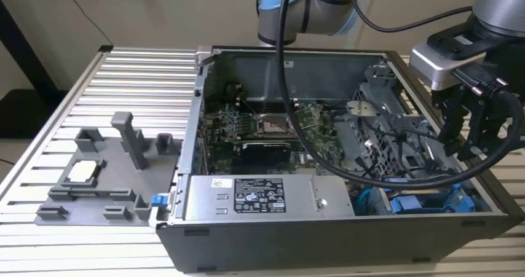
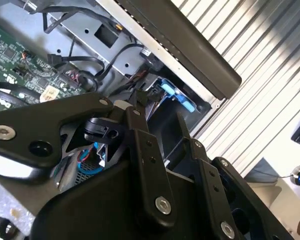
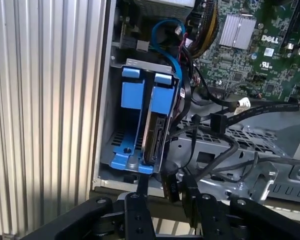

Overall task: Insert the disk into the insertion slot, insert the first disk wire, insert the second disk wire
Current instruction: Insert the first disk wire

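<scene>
Exterior view: the gripper (image 1: 469, 143) hangs at three o'clock over the computer case (image 1: 271, 246); you cannot tell if its jaws grip.

First wrist view: the disk (image 3: 157, 131), flat grey metal in blue plastic, sits inside the sheet-metal insertion slot (image 3: 145, 64), with a black wire plug (image 3: 171, 186) near. Keep that plug square.

Second wrist view: limp black cables (image 2: 85, 61); avoid snagging them.

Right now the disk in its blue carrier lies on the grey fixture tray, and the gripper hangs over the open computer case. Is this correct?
No. The first wrist view shows the disk, in its blue carrier, in the insertion slot inside the computer case, not on the grey fixture tray. The gripper does hang over the case.
</scene>
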Controlling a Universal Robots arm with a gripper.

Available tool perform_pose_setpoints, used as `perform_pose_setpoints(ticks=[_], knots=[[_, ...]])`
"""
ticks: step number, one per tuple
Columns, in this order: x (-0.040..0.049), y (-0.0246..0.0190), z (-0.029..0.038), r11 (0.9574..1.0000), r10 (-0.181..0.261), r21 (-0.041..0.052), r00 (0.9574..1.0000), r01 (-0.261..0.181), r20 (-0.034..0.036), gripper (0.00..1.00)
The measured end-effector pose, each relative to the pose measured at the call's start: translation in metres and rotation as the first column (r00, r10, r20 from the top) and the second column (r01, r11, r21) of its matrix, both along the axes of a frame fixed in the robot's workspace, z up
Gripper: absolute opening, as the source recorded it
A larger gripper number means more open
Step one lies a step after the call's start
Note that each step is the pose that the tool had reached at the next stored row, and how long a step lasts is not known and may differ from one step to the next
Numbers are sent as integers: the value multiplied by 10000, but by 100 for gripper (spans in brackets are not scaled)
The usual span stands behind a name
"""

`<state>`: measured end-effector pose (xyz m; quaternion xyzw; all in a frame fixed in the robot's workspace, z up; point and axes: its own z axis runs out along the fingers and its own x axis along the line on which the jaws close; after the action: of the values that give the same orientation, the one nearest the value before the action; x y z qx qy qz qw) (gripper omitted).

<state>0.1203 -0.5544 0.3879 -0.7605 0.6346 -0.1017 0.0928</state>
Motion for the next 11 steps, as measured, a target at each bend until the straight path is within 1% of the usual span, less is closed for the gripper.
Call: perform_pose_setpoints(ticks=[6,7,9,10,11], knots=[[-1,1,0,10000,-1,-1,10000,1,22,41],[-1,1,0,10000,-1,-2,10000,1,22,32],[-1,0,0,10000,-1,-4,10000,1,22,32],[-1,0,0,10000,-1,-5,10000,1,22,25],[-1,0,0,10000,-1,-5,10000,1,22,25]])
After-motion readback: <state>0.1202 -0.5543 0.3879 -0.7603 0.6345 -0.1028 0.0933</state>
